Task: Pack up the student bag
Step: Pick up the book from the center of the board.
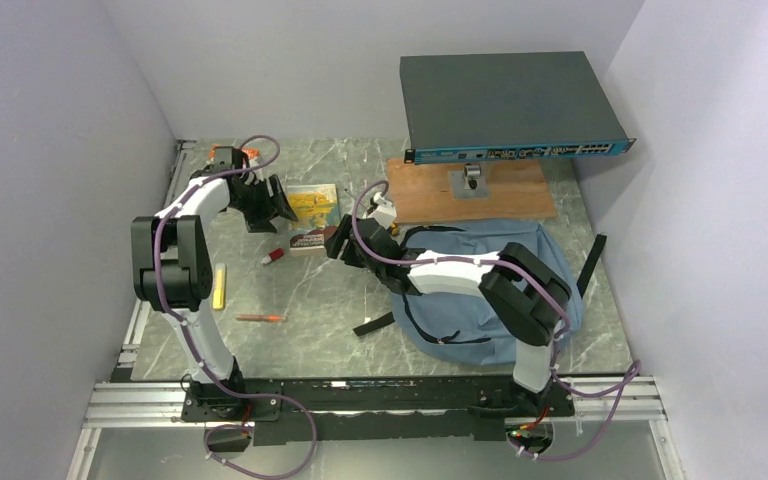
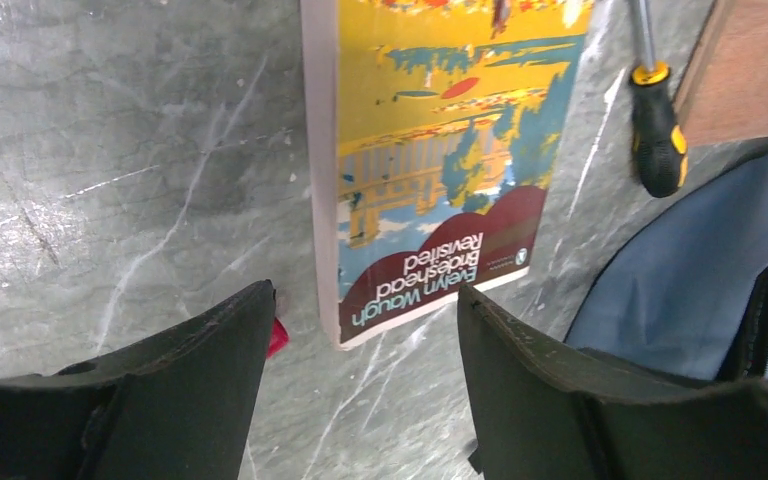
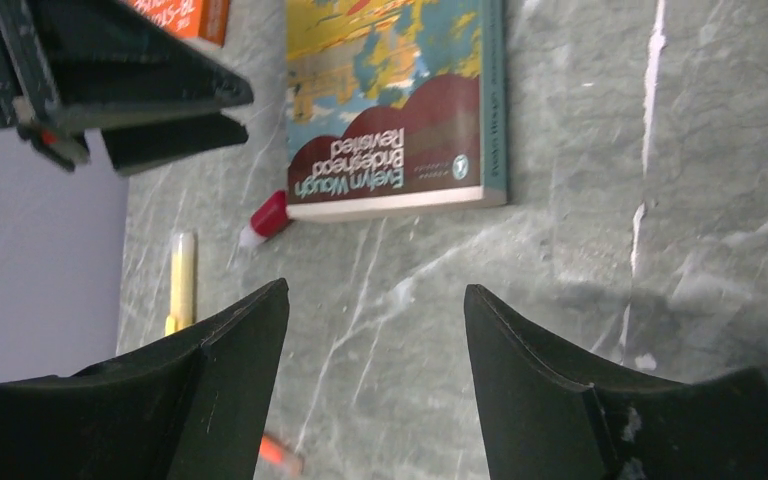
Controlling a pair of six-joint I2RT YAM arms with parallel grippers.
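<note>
Paperback Brideshead Revisited lies flat on the marble tabletop, just left of the student bag slumped beneath the right arm. Left gripper and right gripper face it from opposite sides, jaws parted and empty, probably because a flat book needs an edge raised before any hold

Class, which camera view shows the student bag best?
Top external: nearly all of the student bag shows, though the right arm crosses it. Left wrist catches only a blue corner; right wrist shows none.
</note>
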